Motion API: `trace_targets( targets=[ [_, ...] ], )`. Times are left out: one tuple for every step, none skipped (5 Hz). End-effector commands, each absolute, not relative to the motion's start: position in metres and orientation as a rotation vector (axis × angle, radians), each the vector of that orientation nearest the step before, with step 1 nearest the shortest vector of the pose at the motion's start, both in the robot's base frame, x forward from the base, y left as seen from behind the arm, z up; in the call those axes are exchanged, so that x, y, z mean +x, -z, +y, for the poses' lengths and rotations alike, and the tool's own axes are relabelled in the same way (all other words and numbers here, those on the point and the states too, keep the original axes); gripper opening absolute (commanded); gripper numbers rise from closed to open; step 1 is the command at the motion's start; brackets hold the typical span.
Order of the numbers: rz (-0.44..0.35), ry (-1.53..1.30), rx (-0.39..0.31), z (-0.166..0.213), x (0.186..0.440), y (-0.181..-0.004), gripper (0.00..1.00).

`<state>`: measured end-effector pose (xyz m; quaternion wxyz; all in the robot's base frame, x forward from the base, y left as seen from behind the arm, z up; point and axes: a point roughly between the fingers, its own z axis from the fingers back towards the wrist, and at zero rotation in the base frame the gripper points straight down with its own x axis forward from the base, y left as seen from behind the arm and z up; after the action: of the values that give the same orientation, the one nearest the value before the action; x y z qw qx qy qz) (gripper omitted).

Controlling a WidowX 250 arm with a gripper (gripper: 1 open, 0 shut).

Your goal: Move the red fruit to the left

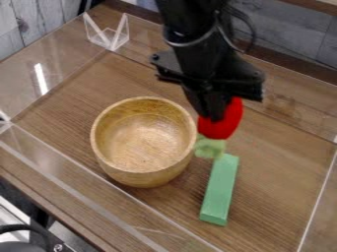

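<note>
The red fruit (pixel 222 121), a small matte strawberry with a pale green cap (pixel 208 149) pointing down, hangs in the air just right of the wooden bowl (pixel 142 140). My gripper (pixel 215 108) comes down steeply from above and is shut on the red fruit, its dark fingers hiding the fruit's upper part. The fruit's cap hovers over the top end of the long green block (pixel 220 187).
A clear plastic wall (pixel 79 202) rims the wooden table on the left and front. A small clear stand (pixel 106 32) sits at the back left. The green block lies lengthwise right of the bowl, toward the front edge.
</note>
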<state>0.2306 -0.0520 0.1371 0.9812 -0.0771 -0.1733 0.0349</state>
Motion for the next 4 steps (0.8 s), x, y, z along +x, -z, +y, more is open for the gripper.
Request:
trace_targets(
  targets=[
    [-0.398, -0.104, -0.13, -0.024, 0.242, -0.143, 0.0],
    [-0.407, -0.136, -0.096, 0.009, 0.249, -0.141, 0.0],
    [-0.415, -0.166, -0.065, 0.042, 0.259, -0.143, 0.0],
    [-0.422, -0.194, -0.035, 0.07, 0.268, -0.142, 0.0]
  ],
)
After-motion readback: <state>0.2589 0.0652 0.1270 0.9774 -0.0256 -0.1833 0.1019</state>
